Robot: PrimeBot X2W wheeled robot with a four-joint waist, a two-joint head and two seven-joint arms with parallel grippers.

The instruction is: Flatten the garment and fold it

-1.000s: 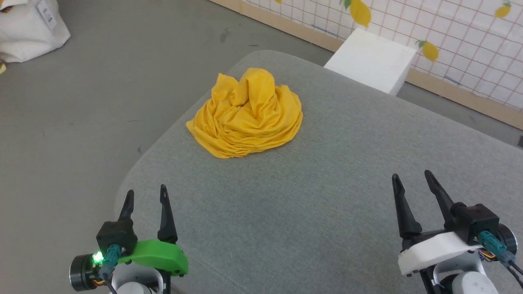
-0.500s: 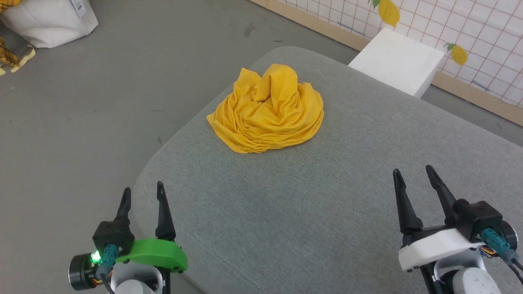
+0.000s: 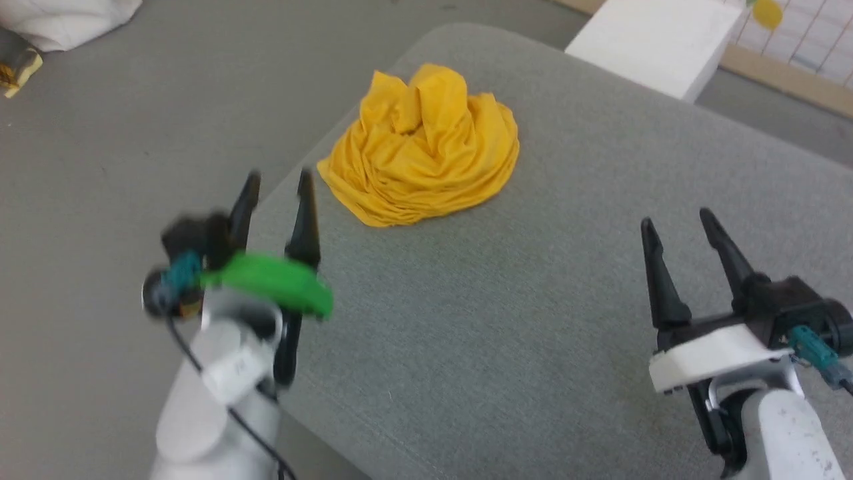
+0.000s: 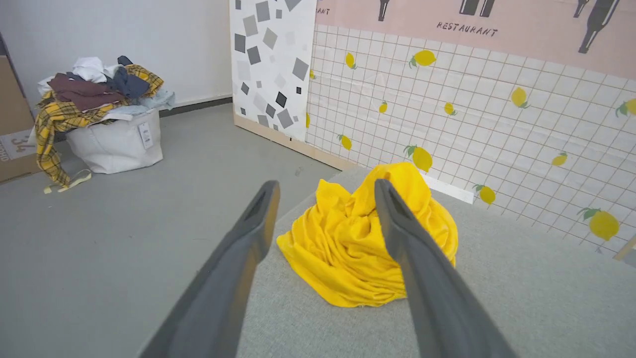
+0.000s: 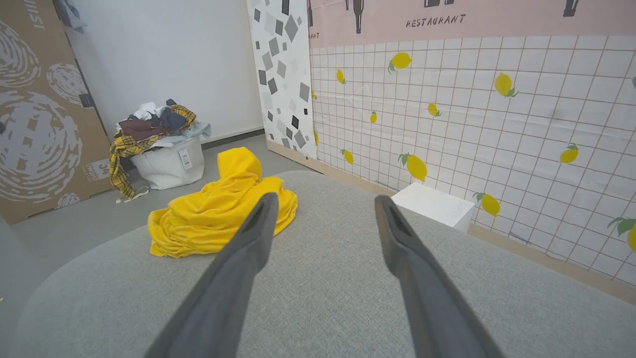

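The garment (image 3: 423, 147) is a mustard-yellow heap, crumpled and peaked, near the far left corner of the grey padded surface (image 3: 533, 320). My left gripper (image 3: 278, 183) is open over the surface's left edge, a short way in front and to the left of the heap, with nothing between its fingers. In the left wrist view the garment (image 4: 353, 243) lies straight ahead between the open fingers (image 4: 325, 186). My right gripper (image 3: 676, 220) is open above the near right part of the surface, far from the cloth. The right wrist view has the garment (image 5: 218, 209) off to the left of its fingers (image 5: 323, 196).
A white box (image 3: 653, 43) stands beyond the surface's far edge, against a tiled wall with lemon prints (image 4: 472, 124). A white bag piled with clothes (image 4: 107, 124) sits on the grey floor to the far left. A cardboard panel (image 5: 44, 109) leans against the wall there.
My left gripper has risen and moved forward toward the garment, blurred with motion. The head camera has tilted down, shifting the whole picture. The right gripper has barely moved. The garment lies as before.
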